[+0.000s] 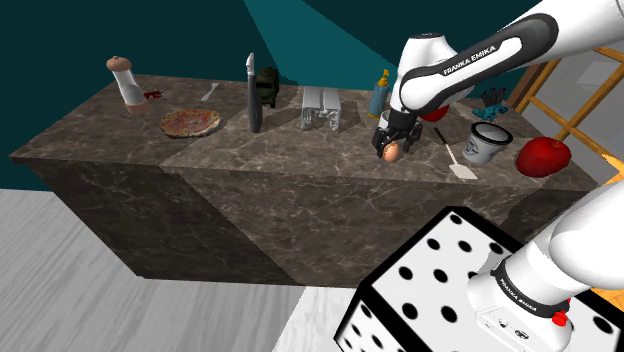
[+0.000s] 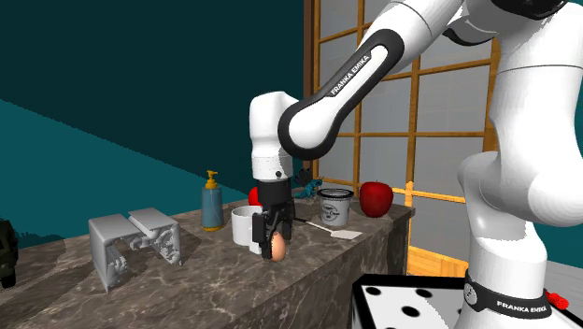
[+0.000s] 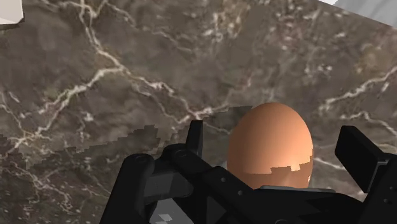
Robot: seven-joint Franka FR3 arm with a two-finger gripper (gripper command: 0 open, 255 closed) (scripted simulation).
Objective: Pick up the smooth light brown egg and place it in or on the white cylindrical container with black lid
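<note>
End effector (image 1: 391,150) is held open low at the marbled worktop (image 1: 250,165), its fingers (image 3: 195,135) parted around the light brown egg (image 3: 270,143) with gaps seen on both sides. The white container (image 1: 488,143) is set well apart.

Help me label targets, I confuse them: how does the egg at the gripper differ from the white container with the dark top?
The egg is plain light brown; the container is white with a dark top and print. The egg is rounded and smaller; the container is an upright cylinder. The egg sits between the gripper's open fingers; the container stands free beside a red apple. Both are over the marble counter.
</note>
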